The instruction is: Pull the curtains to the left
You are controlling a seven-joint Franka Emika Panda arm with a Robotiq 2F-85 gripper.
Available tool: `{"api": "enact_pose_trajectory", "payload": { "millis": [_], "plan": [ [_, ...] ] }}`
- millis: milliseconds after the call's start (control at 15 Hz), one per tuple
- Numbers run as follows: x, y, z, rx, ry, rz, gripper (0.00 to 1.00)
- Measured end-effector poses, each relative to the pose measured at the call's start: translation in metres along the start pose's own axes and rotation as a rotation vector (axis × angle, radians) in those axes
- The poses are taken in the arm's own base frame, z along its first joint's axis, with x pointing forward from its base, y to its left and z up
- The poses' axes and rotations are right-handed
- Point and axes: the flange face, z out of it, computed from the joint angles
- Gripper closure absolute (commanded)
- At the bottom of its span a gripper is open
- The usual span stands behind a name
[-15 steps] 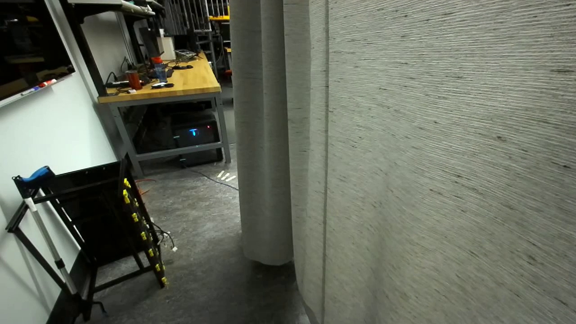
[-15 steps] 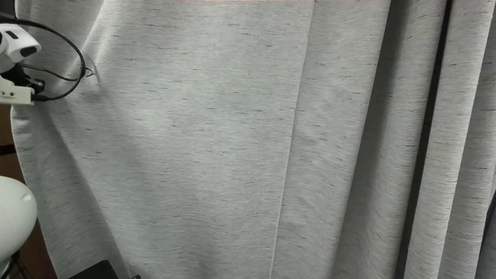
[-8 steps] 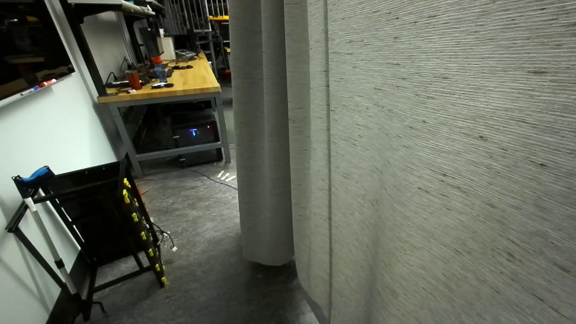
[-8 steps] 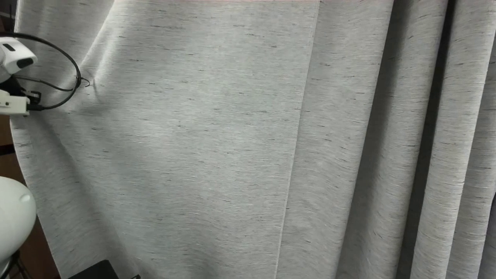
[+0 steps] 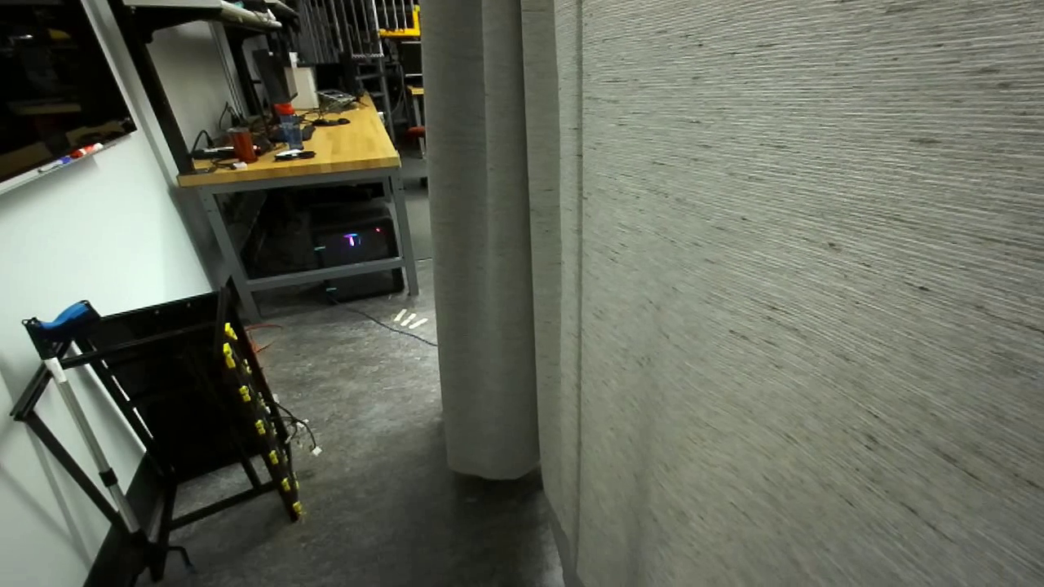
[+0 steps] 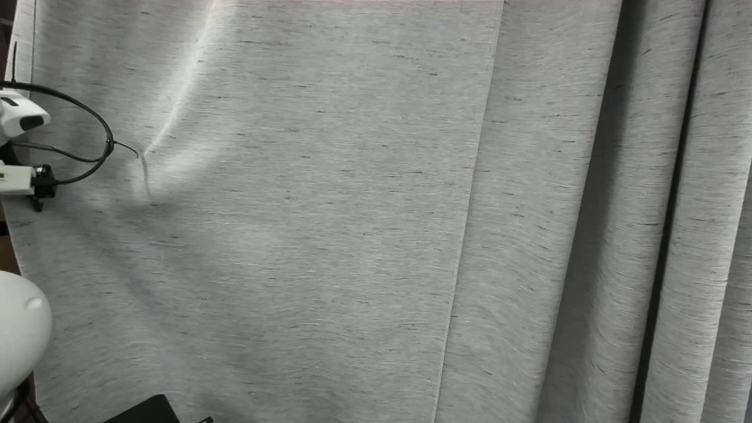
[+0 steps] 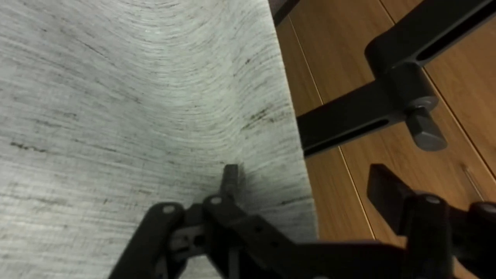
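Light grey curtains [image 6: 329, 176] fill most of an exterior view, gathered into folds at the right side. They also cover the right half of the room in an exterior view, as hanging grey curtains [image 5: 775, 285]. In the wrist view my gripper [image 7: 305, 176] stands open. One of its fingers [image 7: 230, 180] overlaps the cloth, and the opposite finger lies beyond the fabric's free edge, against brown wood. That edge of the curtains [image 7: 271, 155] runs through the gap with space on both sides. Both exterior views leave the fingertips unseen.
A black metal bracket [image 7: 403, 93] stands by the curtain edge before wood planks. White arm parts [image 6: 20, 329] and a black cable [image 6: 108, 141] are at an exterior view's left side. A workbench [image 5: 351, 151] and a black frame [image 5: 163, 391] stand beside the curtains.
The wrist parts at the left of an exterior view have moved down and slightly left. The curtain's lower left edge has swung left, while the folds on the right have shifted right.
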Motion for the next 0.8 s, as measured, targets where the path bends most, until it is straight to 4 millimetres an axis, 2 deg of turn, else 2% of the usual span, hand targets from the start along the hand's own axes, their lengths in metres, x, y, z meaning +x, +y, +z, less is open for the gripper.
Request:
{"api": "enact_pose_trajectory", "payload": {
  "millis": [800],
  "plan": [
    [-0.0027,-0.002,0.003,0.009,-0.03,-0.01,0.0]
  ]
}}
